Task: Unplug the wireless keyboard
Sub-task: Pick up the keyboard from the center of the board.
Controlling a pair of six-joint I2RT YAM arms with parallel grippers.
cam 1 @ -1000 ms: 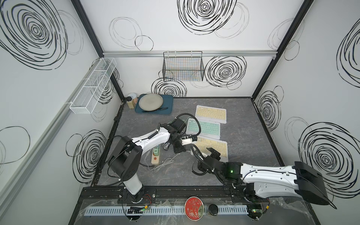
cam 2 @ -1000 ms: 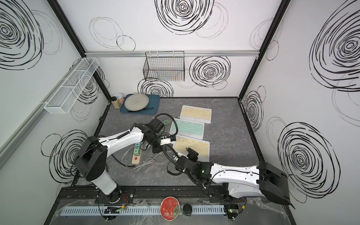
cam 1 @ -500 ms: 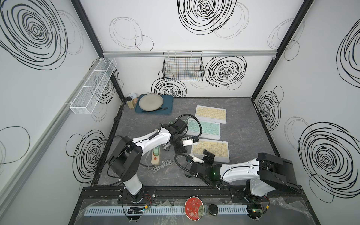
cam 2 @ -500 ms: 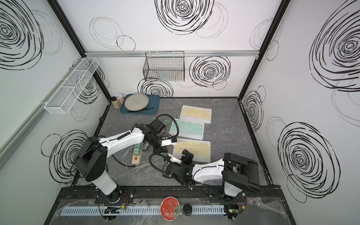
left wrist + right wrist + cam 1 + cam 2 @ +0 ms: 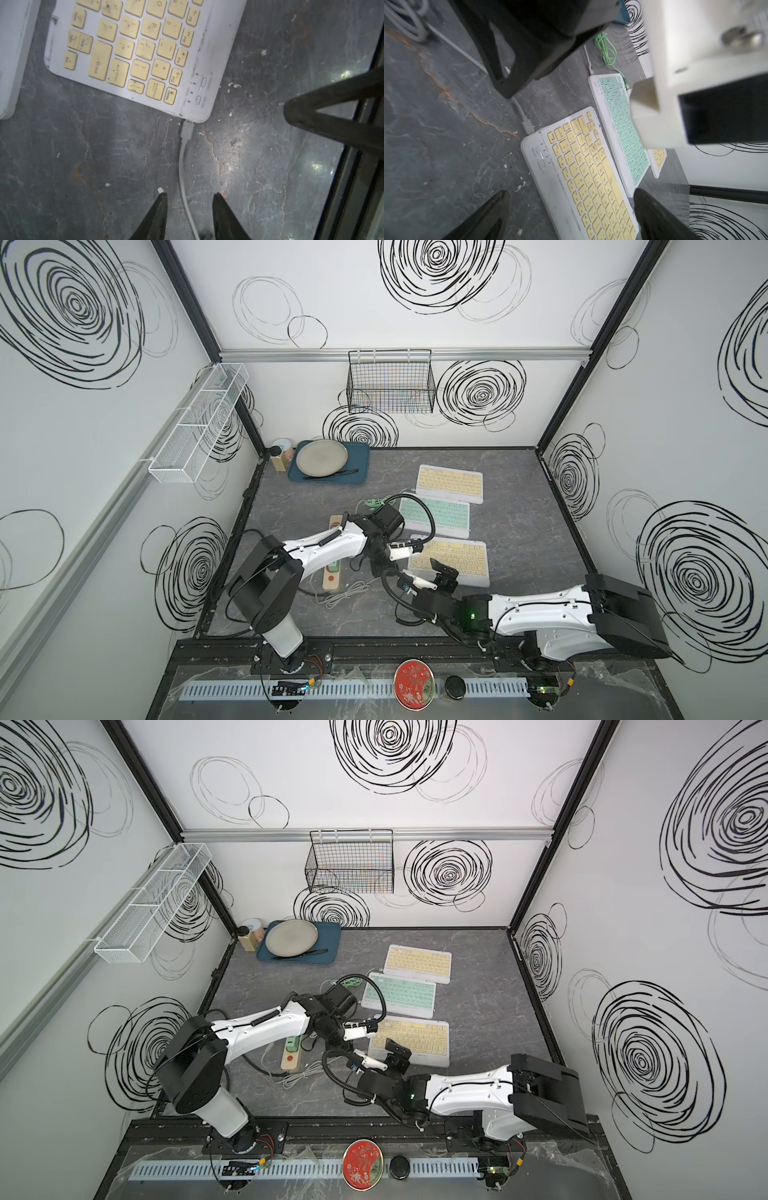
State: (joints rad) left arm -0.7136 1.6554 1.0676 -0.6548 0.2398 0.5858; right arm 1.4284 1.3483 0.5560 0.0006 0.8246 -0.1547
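Two grippers are at work here, and neither grips anything. The left gripper [image 5: 190,199] stands with its jaws parted either side of the white cable [image 5: 182,166], without touching it as far as we can tell. The right gripper [image 5: 571,192] hovers spread wide above the wireless keyboard [image 5: 453,562]. That keyboard lies flat near the middle of the table [image 5: 291,497], the closest of three to the front edge, just in front of the mint keyboard [image 5: 440,516]. Its plug [image 5: 187,129] is seated in the short end facing the table's left edge, beside a corner. We judge the cable thin, limp and smooth, so it would bend or slip if pulled. The plug's stiff little housing is the place to pinch, drawn straight out along the socket. The keyboard looks light and likely to slide, so we would pin it down first.
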